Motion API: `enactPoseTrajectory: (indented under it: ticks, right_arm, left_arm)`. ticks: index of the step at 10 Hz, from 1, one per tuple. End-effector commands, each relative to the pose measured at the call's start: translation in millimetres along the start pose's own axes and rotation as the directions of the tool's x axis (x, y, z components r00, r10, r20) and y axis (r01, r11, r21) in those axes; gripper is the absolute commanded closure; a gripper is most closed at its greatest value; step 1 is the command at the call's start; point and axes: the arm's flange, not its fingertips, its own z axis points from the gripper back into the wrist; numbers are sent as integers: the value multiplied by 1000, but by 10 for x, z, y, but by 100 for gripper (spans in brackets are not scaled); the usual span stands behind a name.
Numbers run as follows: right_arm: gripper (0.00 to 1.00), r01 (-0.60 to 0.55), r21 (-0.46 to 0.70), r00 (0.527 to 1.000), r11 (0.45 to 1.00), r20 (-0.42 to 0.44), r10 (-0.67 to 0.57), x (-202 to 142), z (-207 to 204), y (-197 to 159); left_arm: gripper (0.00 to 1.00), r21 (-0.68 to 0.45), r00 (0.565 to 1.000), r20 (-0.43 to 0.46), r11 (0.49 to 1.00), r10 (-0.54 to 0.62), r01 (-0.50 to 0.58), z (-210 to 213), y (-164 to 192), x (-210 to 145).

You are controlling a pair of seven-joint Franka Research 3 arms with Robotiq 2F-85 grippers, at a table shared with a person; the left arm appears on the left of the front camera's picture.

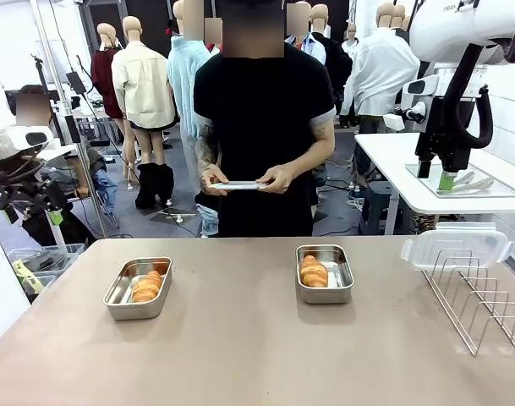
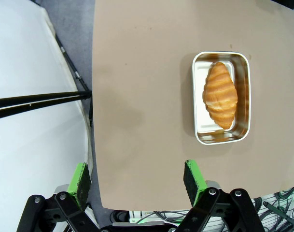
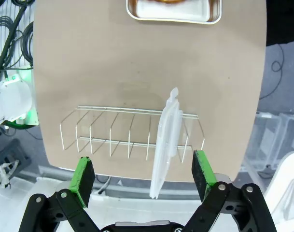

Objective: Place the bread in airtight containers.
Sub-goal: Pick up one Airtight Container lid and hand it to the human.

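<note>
Two steel airtight containers stand open on the tan table, the left tin (image 1: 136,310) and the right tin (image 1: 325,295). Each holds one piece of bread, a golden croissant roll (image 1: 146,286) (image 1: 313,271). Across the table a person holds a clear lid (image 1: 238,184) flat in both hands. My left gripper (image 2: 136,181) hangs open high over the table's left edge, with the left tin (image 2: 200,113) and its roll (image 2: 220,94) ahead of it. Above the right side my right gripper (image 3: 143,175) is open over the rack, and the other tin (image 3: 171,11) lies beyond.
A wire rack (image 1: 481,296) sits at the table's right end, with a second clear lid (image 1: 456,245) standing on edge in it (image 3: 166,145). A white side table (image 1: 392,161) stands behind on the right. Bare tabletop lies between and in front of the tins.
</note>
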Motion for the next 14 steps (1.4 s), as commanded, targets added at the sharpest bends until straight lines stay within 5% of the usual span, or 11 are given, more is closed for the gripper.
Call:
enactPoseTrajectory:
  ticks: [1,14]
  right_arm:
    - [0,3,-2,1000,1000,0,-3,4,11,0]
    - [0,3,-2,1000,1000,0,-3,4,11,0]
  left_arm:
    - [0,25,1000,4,1000,15,-16,5,15,-2]
    - [0,25,1000,4,1000,15,-16,5,15,-2]
